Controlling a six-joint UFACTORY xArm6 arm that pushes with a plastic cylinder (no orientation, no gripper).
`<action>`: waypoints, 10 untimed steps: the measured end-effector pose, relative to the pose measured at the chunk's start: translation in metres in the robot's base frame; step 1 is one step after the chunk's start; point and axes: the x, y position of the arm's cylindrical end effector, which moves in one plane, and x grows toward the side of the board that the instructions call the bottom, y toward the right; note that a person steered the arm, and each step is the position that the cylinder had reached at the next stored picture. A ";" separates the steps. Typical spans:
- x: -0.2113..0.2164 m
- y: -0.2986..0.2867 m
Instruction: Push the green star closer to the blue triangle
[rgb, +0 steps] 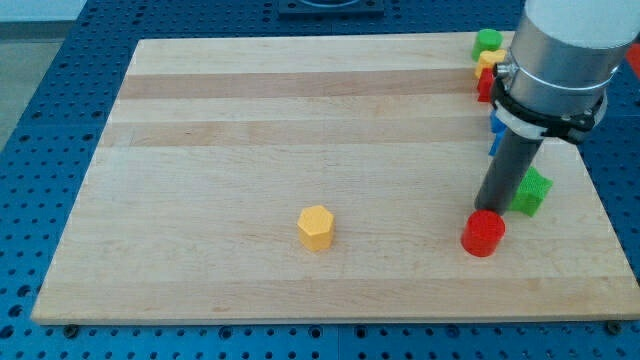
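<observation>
Rod's tip (489, 207) sits just left of green star (532, 192), above red cylinder (483, 233); blue block (496, 128) half hidden behind arm, shape unclear; no claw fitted, so nothing opens or clamps.

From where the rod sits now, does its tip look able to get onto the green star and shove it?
Probably yes. My tip sits right beside the green star, on its left in the view, with nothing between them. The red cylinder lies just below the tip, off that line.
</observation>
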 end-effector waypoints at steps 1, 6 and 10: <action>0.013 0.000; 0.015 0.038; 0.007 0.038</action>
